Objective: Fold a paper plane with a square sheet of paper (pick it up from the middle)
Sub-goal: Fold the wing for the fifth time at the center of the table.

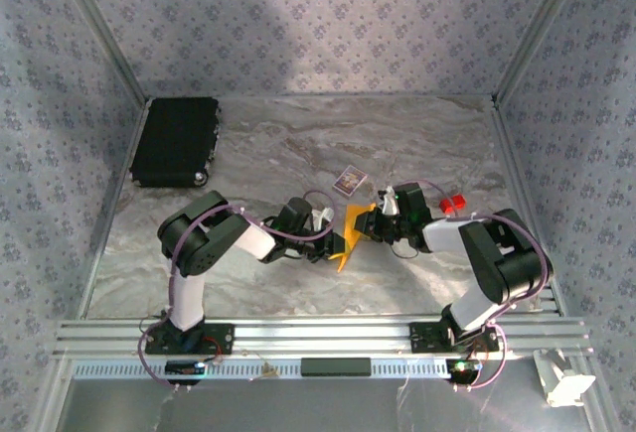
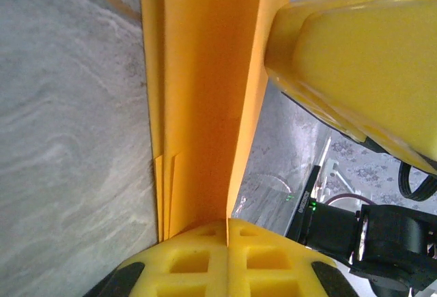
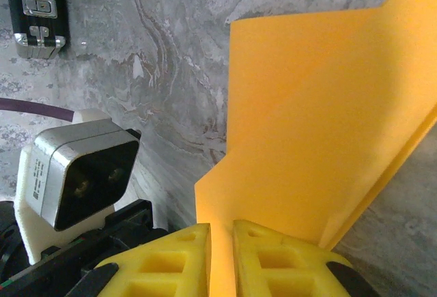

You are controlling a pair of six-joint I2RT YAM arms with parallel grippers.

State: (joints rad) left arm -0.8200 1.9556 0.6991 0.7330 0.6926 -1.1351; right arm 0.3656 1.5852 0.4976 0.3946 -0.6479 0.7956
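Top view: both arms are reaching inward over the desk, meeting approx. mid-desk, w/ the part-folded paper sheet sitting between them, off the surface as far as I can tell. The left end effector is pinching its left side and the right end effector its right side, so neither arm is nearer; both are already on it. The sheet's long axis is running roughly near-to-far w/ the lower tip pointing toward the arm bases. A small patterned card is lying just beyond and a red block off to the right by the right arm, apart from the paper, and a black case is sitting far left. Left wrist view: the left end effector is clamping narrow on the paper sheet, which is stretching straight away from the fingertips as a long layered strip, edges stacked at its left side. The right end effector's yellow finger is pressing in at the strip's right side further along. Right wrist view: the right end effector is holding the paper sheet in a slim gap, the sheet rising from the fingers up and rightward, a crease slanting along its lower right. Judging from this, the next fold is turning on the crease running lengthwise between the two grips.
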